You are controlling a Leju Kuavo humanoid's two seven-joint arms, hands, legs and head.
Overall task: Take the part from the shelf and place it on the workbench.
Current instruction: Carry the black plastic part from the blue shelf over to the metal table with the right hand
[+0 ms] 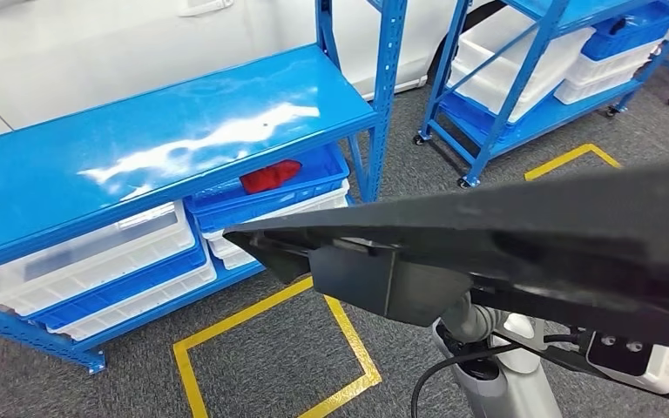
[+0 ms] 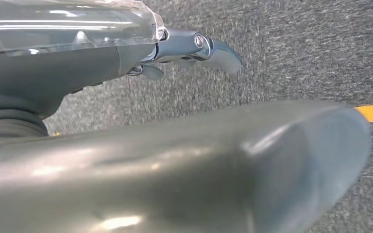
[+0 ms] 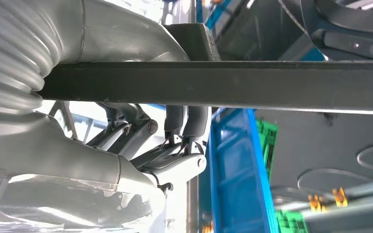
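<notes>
Right wrist view: hand point(image 3: 141, 141) around black part point(image 3: 233, 85) (long).

Two blue shelves point(image 1: 165, 139); one black part point(image 1: 523, 235)

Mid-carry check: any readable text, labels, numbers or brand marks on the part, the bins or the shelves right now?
None can be read.
Black part held by the right hand: no lettering visible.
Blue bin with the red item, white bins, blue shelf: no labels visible.
Yellow floor tape: plain lines, no characters.
</notes>
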